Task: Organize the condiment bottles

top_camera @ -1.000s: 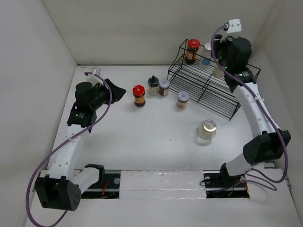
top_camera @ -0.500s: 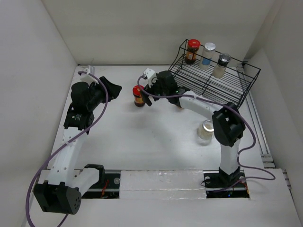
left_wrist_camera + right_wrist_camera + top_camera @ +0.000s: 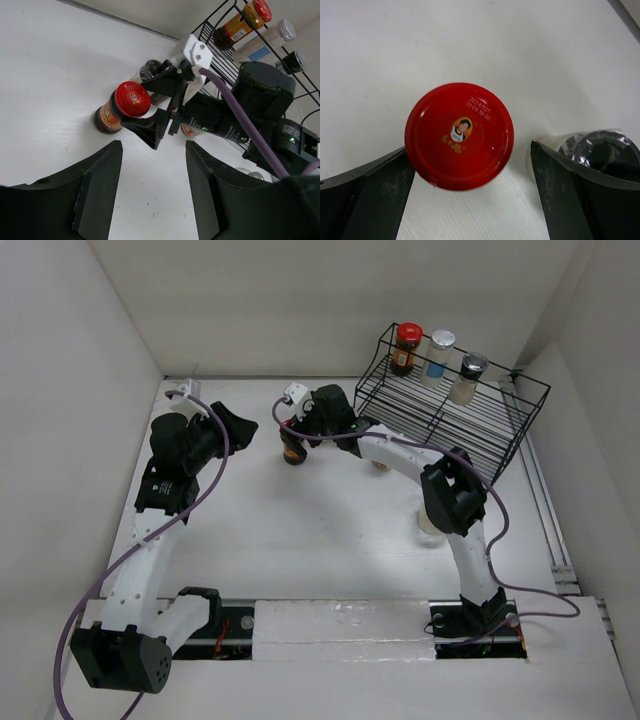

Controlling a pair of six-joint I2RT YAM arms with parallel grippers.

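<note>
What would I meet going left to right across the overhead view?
Left claw → loose red-capped jar → shelved red-capped jar → silver-lidded jar → dark-lidded jar.

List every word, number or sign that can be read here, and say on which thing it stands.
None can be quoted with certainty.
Near red-capped jar, cap: two lines of white stamped digits, blurred; a portrait emblem with yellow characters, unreadable.
Red-capped jar in the rack, orange label: too small to read.
</note>
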